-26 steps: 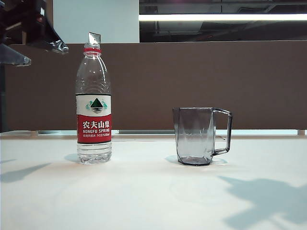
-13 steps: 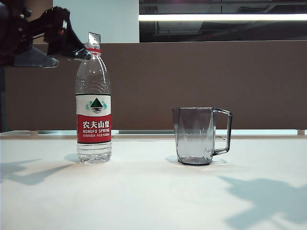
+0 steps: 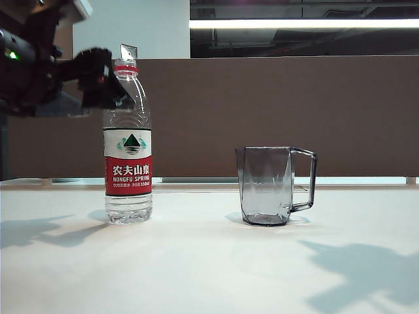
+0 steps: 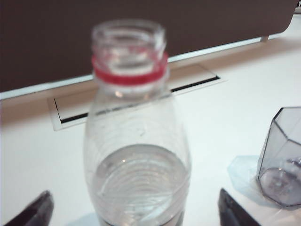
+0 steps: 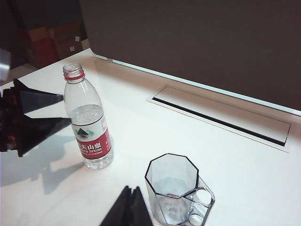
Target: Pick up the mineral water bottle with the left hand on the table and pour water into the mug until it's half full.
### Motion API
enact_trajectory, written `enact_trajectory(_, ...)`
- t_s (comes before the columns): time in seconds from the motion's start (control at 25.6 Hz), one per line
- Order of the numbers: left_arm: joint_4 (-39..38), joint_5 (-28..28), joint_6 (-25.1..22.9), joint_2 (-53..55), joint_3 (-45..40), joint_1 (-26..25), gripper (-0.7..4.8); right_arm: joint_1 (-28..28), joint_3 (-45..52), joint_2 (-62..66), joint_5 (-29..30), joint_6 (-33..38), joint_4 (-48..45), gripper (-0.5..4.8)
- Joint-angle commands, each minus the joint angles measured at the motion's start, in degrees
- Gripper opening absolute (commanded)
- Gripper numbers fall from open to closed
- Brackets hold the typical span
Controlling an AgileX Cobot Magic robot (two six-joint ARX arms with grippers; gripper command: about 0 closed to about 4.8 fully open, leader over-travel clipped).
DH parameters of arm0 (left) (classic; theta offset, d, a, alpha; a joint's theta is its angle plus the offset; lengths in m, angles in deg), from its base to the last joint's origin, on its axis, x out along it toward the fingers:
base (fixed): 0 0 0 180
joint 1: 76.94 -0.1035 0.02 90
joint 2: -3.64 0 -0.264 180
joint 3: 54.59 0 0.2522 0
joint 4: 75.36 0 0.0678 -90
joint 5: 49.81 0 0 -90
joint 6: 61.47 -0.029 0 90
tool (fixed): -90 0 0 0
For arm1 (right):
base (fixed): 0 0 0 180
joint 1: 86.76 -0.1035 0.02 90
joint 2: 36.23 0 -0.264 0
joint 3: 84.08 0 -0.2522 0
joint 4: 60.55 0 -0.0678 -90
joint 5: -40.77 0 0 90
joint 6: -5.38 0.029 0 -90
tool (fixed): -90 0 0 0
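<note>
The mineral water bottle [image 3: 128, 140] stood upright and uncapped on the white table [image 3: 196, 261], partly filled with water. The left gripper [image 3: 108, 85], at the end of the black left arm, hung level with the bottle's shoulder, just below the red neck ring. Its jaws were spread wide: in the left wrist view one black fingertip [image 4: 33, 212] showed on each side of the bottle [image 4: 136, 141], both apart from the plastic, with nothing held. The bottle sat just ahead of the open fingertips, close in front of the hand.

The mug [image 3: 268, 185], smoky grey, faceted and empty, stood upright on the table, well apart from the left gripper, on the far side of the bottle from the arm. Its handle pointed away from the bottle.

The right gripper [image 5: 128, 207] hovered high above the table, well apart from the mug [image 5: 176, 193]. Only its dark fingertips showed at the edge of the right wrist view, lying close together; it was fully closed.

Beyond the mug, a long rectangular cable slot [image 5: 221, 115] was set into the tabletop.
</note>
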Motion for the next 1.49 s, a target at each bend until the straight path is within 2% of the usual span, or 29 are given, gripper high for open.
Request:
enact_trajectory(0.04, 4.92, -0.09, 1.22, 3.96, 0.57, 0.11, 4.79, -0.02, -0.57, -0.11, -0.09, 0.17, -0.28, -0.02)
enact_trajectory(0.59, 11.30, -0.09, 3.10, 17.09, 4.70, 0.13, 4.79, -0.04, -0.57, -0.13, 0.17, 0.17, 3.45, -0.02)
enact_trajectory(0.86, 14.67, -0.09, 3.80, 22.14, 7.02, 2.16, 4.79, -0.04, -0.57, -0.13, 0.15, 0.20, 4.31, -0.01)
enact_trajectory(1.21, 17.79, -0.07, 3.80, 25.57, 7.19, 2.16, 4.79, -0.04, -0.57, -0.13, 0.15, 0.20, 4.28, -0.02)
enact_trajectory(1.25, 17.88, -0.07, 3.78, 25.77, 7.19, 2.16, 4.68, -0.04, -0.57, -0.13, 0.15, 0.20, 4.28, -0.02)
enact_trajectory(1.29, 18.08, -0.07, 3.78, 26.08, 7.19, 2.16, 3.88, -0.04, -0.57, -0.13, 0.15, 0.20, 4.28, -0.01)
enact_trajectory(1.41, 18.14, -0.04, 3.80, 26.10, 7.17, 2.16, 2.44, -0.04, -0.57, -0.13, 0.15, 0.20, 4.28, -0.01)
enact_trajectory(1.49, 18.25, -0.04, 3.80, 26.10, 7.17, 2.16, 2.01, -0.04, -0.57, -0.13, 0.15, 0.20, 4.28, -0.01)
